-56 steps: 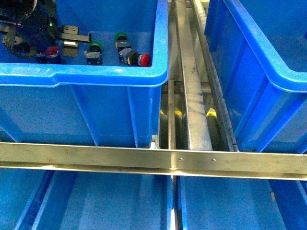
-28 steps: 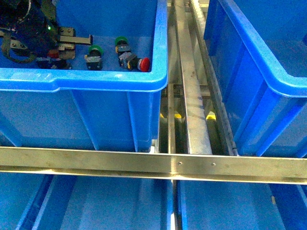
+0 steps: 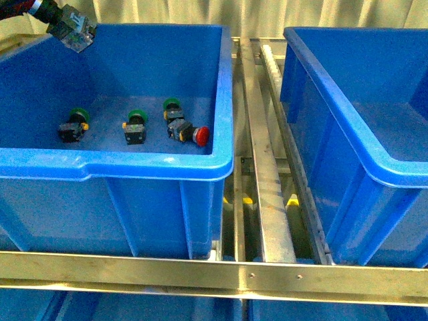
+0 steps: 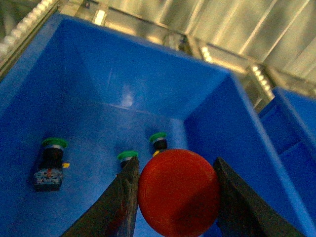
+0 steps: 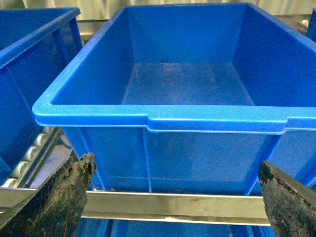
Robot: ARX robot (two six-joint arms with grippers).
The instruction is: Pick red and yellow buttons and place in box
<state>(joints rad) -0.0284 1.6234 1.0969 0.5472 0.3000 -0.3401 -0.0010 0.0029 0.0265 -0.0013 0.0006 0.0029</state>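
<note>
My left gripper [image 4: 175, 197] is shut on a red button [image 4: 178, 192], whose domed cap fills the space between the two fingers, high above the left blue bin [image 3: 160, 167]. Part of the left arm [image 3: 70, 27] shows above that bin's far left corner. A second red button [image 3: 199, 136] lies on its side on the bin floor near the right wall. No yellow button is in view. The empty blue box [image 3: 374, 157] stands to the right. In the right wrist view my right gripper [image 5: 175, 197] is open and empty in front of that box [image 5: 158, 118].
Three green-capped buttons [image 3: 73, 124] [image 3: 136, 126] [image 3: 172, 107] lie on the left bin's floor; they also show in the left wrist view [image 4: 54, 143]. A metal roller rail [image 3: 267, 167] runs between the bins. A steel crossbar [image 3: 214, 274] spans the front.
My left arm has risen from the left bin's floor to above its far left corner, carrying the red button. A green button that the arm hid now shows at the left.
</note>
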